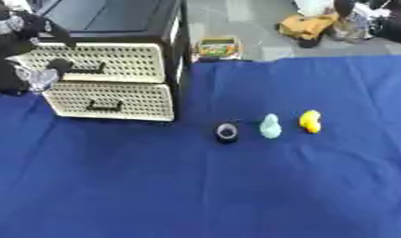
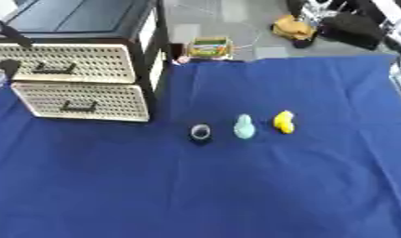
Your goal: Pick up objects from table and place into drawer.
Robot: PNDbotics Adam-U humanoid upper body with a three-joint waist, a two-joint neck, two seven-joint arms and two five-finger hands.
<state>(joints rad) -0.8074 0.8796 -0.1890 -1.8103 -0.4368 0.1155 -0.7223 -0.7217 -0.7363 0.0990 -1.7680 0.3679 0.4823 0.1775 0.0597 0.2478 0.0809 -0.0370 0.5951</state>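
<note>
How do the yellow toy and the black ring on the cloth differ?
The yellow toy is bright and lumpy, last on the right of the row; the black ring is dark, round with a pale centre, nearest the drawer unit. The toy looks taller; the ring lies low. Both rest on the blue cloth, untouched.

Our left arm [image 1: 16, 51] is mostly black and bulky, with a silver joint band near the top. The left hand [image 1: 42, 74] looks black with pale silvery-grey parts; finer detail we cannot make out.

blue cloth [image 1: 236, 195] over table | small colourful box [image 1: 218, 48] beyond far edge
</note>
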